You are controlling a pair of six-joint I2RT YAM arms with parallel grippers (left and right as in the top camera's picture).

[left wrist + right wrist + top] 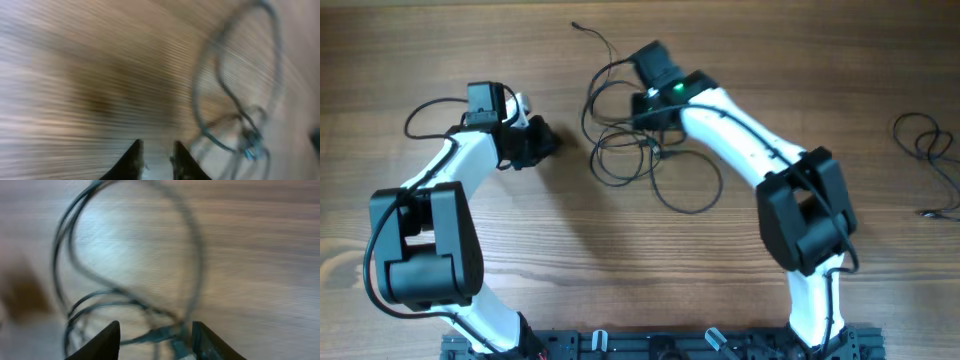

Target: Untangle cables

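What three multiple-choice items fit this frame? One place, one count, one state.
1. Where does the cable tangle lie?
A. Below the right claw
B. Beside the left arm's base
C. At the far left edge

2. How many separate cable groups lie on the table?
A. One
B. Two
C. Four

3. How does the right claw stand?
A. Shut on a plug
B. Open, with a cable between its fingers
C. Out of view

Key:
1 A: the right wrist view looks down on the loops.
2 B: the overhead view shows the tangle plus a lone cable at the far right.
3 B: the fingers sit wide apart, with wood and cable showing between them.
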